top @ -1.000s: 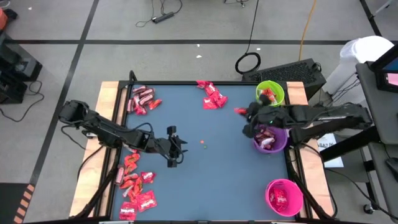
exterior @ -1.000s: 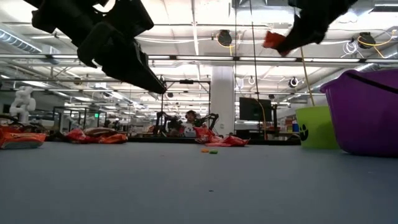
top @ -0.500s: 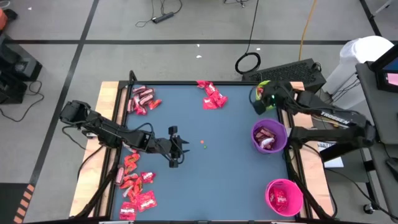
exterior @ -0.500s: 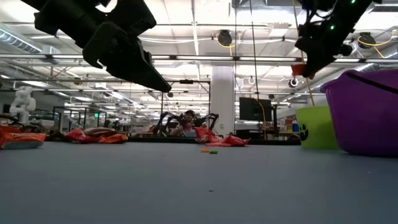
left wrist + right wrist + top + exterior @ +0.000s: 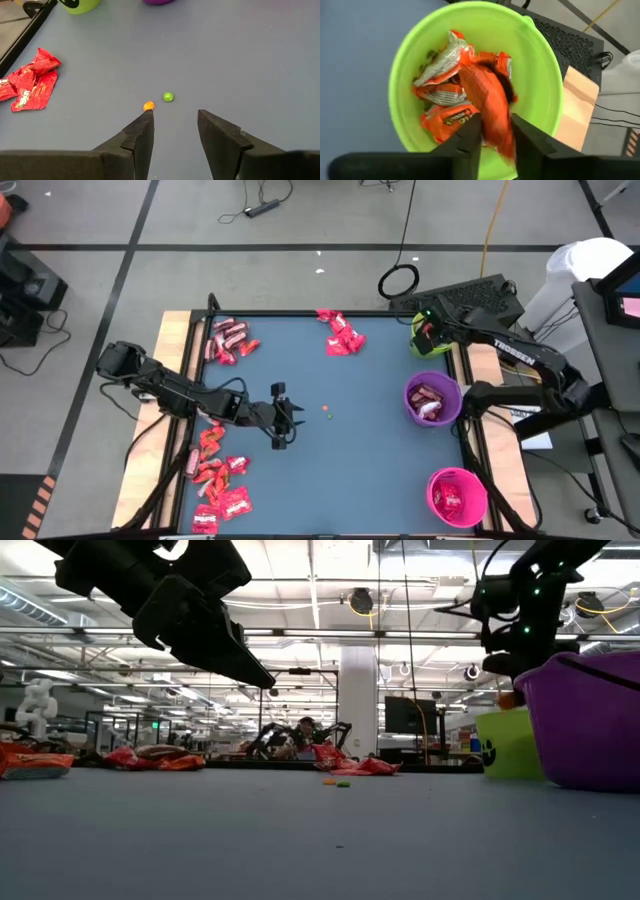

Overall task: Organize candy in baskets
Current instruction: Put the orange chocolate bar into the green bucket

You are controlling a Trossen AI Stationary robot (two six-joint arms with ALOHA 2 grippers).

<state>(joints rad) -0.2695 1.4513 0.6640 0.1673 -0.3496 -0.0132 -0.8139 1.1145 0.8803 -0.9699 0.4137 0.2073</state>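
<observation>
Right gripper (image 5: 495, 131) jaws parted narrowly above lime green basket (image 5: 540, 75), an orange-red wrapped candy (image 5: 487, 102) between the fingers; whether gripped or already loose cannot be told. More wrappers heaped inside that basket. Left gripper (image 5: 175, 125) jaws open and empty, hovering over mid-table near an orange dot (image 5: 148, 105) and a green dot (image 5: 168, 97). Purple basket (image 5: 433, 400) and pink basket (image 5: 457, 496) along the right edge, both holding candy. Loose candy piles (image 5: 220, 480) on the table's left side and far edge.
</observation>
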